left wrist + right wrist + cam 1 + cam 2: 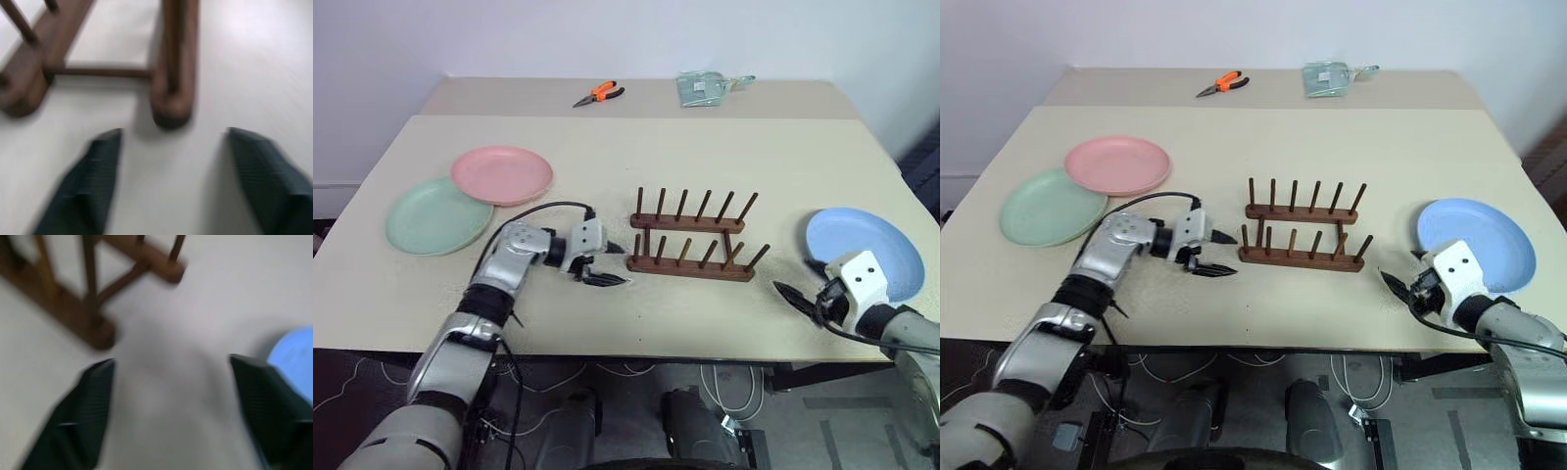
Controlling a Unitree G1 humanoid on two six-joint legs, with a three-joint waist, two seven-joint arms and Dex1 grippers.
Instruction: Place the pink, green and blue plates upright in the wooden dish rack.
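The wooden dish rack [691,237] stood empty near the middle of the beige counter [607,323], its long axis running left to right across the robot's front, the two rails parallel and the pegs leaning slightly up and away. All three plates lay flat. The pink plate [502,174] sat at the far left, its near-left edge overlapping the green plate [438,216] just beside it. The blue plate [864,252] lay on the right side of the counter, apart from the rack's right end.

The left gripper [604,267] hung just off the rack's left end, pointing right along the rack's length; in the left wrist view its jaws stood apart and empty, with the end of one rail ahead between them. The right gripper [790,292] was low at the near right, beside the blue plate's near-left edge, pointing toward the rack; its jaws were likewise apart, holding nothing.

At the far edge lay orange-handled pliers [599,94] and a pale green dustpan [708,87].
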